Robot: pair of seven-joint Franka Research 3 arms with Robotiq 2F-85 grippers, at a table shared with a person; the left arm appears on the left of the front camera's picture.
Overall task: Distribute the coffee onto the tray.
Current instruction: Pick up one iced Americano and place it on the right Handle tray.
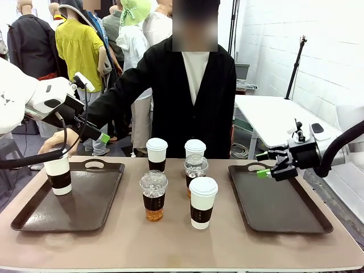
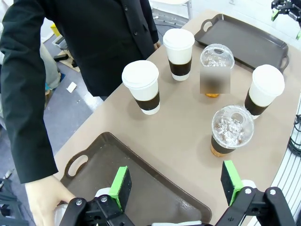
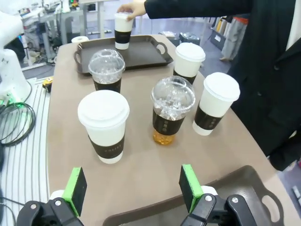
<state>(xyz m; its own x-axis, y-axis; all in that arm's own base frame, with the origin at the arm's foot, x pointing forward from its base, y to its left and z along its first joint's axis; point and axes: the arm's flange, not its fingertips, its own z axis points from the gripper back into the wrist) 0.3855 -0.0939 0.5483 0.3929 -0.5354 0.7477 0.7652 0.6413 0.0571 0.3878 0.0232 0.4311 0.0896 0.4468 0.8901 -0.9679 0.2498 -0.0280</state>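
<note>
The left gripper (image 2: 176, 182) and the right gripper (image 3: 133, 184) are wide and empty — if the left one descends now, it can hit the person's hand (image 3: 132, 8) on the paper cup (image 3: 122, 32).

Bright even light; soft shadows under cups (image 1: 203, 202); wrist views warped at edges.

The tan table (image 1: 170, 242) with rounded corners stands in a bright, evenly lit room. Behind the table to the right rises a white brick wall (image 1: 318, 40). Between the table and that wall sits a white desk (image 1: 273, 114), with a thin black stand (image 1: 294, 68) upright beside it. Past the table's far edge the floor (image 2: 75, 110) is grey and smooth. Off the table's near side, black cables (image 3: 14, 125) lie coiled on a pale ribbed surface.
</note>
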